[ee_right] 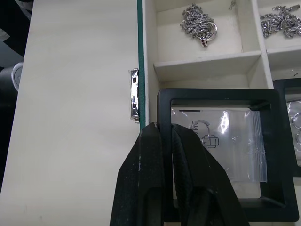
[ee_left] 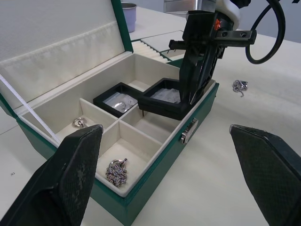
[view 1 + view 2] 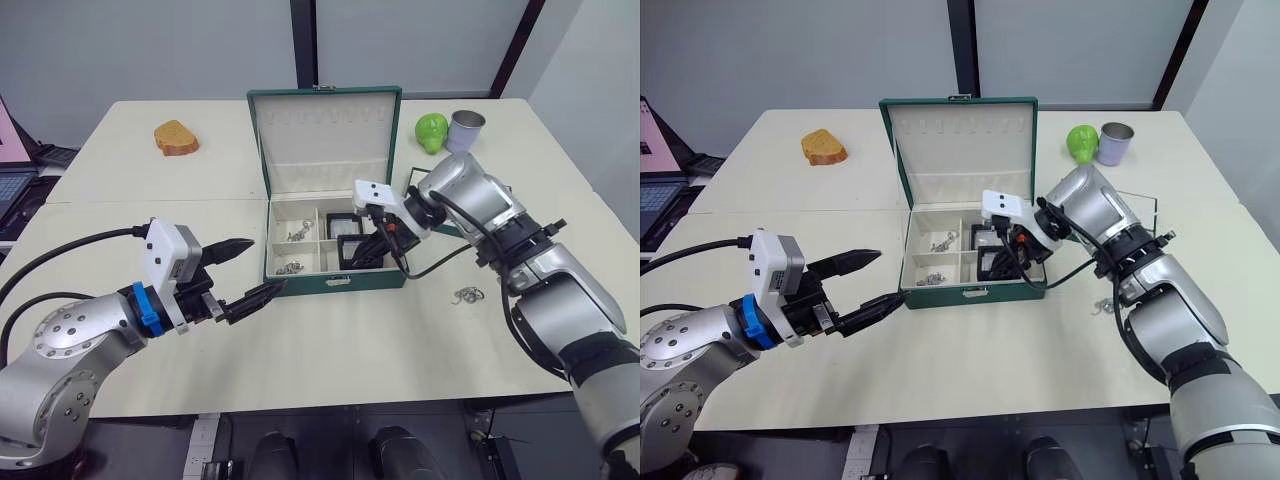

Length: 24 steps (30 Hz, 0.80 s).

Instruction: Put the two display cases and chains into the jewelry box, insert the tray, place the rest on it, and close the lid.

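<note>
The jewelry box stands open at mid-table with its lid upright. My right gripper is shut on the edge of one display case, holding it tilted over the box's front right compartment. The other display case lies flat in the back right compartment. Chains rest in the left compartments, and one more chain lies on the table right of the box. The tray sits behind my right arm, mostly hidden. My left gripper hovers open just front-left of the box, holding nothing.
A piece of bread lies at the table's far left. A green fruit and a metal cup stand at the far right behind the box. A laptop sits off the table's left edge.
</note>
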Tool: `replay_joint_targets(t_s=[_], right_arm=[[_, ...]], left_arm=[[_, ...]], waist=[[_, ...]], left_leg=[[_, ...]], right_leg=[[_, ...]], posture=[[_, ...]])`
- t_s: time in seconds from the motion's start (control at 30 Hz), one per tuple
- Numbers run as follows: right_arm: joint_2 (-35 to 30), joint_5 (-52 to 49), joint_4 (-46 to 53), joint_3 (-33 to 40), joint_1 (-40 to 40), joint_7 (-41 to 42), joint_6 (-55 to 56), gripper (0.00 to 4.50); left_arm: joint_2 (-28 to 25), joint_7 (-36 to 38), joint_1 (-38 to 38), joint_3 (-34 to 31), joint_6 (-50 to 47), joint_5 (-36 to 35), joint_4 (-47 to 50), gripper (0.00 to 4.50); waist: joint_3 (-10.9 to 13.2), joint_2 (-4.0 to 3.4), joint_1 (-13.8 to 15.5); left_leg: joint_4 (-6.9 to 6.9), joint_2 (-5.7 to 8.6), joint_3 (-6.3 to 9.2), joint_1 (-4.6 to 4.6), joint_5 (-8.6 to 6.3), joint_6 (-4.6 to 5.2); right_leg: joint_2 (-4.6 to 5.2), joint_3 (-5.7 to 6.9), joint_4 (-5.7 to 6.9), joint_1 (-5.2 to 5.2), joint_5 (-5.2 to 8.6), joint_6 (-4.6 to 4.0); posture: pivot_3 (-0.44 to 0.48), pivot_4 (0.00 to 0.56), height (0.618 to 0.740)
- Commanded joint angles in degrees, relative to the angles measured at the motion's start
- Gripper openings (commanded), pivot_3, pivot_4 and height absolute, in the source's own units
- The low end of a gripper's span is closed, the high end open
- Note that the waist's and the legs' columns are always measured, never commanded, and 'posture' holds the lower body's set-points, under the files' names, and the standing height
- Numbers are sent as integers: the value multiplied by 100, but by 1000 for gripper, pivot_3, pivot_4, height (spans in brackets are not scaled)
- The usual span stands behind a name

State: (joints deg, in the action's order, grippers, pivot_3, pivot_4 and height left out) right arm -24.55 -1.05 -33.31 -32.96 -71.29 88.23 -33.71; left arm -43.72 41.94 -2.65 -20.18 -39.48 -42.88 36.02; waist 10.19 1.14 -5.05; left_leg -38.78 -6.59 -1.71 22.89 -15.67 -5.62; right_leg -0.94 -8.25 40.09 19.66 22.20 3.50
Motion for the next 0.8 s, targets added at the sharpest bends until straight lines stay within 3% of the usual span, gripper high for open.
replay_joint_targets(t_s=[0.03,0.33,0.4,0.63,0.8], right_arm=[[88,103,-144,143,-223,-22,128,23],[256,294,-631,220,-292,-61,374,23],[287,300,-723,250,-331,-58,374,741],[375,180,-1108,622,-640,-84,455,2398],[367,72,-1389,994,-876,-79,538,3821]], left_arm=[[-101,19,-67,25,103,-6,121,4500],[-139,33,-93,67,111,6,120,4500],[-141,18,-97,73,106,-9,129,4500],[-148,-5,-140,55,65,-61,71,4500],[-156,33,-261,126,38,-81,-8,4500]], waist=[[0,0,-1],[1,-1,-5],[1,-1,-5],[2,-3,-7],[2,-3,-7]], left_leg=[[0,0,0,0,0,0],[1,0,0,0,0,0],[1,0,-1,0,0,0],[3,0,-2,0,0,0],[4,0,-3,0,0,-1]], right_leg=[[0,0,0,0,0,0],[0,0,0,0,0,0],[0,0,0,0,0,0],[0,-1,0,2,0,0],[0,-1,-1,2,0,0]], posture=[[0,150,740],[0,150,740],[0,150,740],[0,150,740],[0,150,740]])
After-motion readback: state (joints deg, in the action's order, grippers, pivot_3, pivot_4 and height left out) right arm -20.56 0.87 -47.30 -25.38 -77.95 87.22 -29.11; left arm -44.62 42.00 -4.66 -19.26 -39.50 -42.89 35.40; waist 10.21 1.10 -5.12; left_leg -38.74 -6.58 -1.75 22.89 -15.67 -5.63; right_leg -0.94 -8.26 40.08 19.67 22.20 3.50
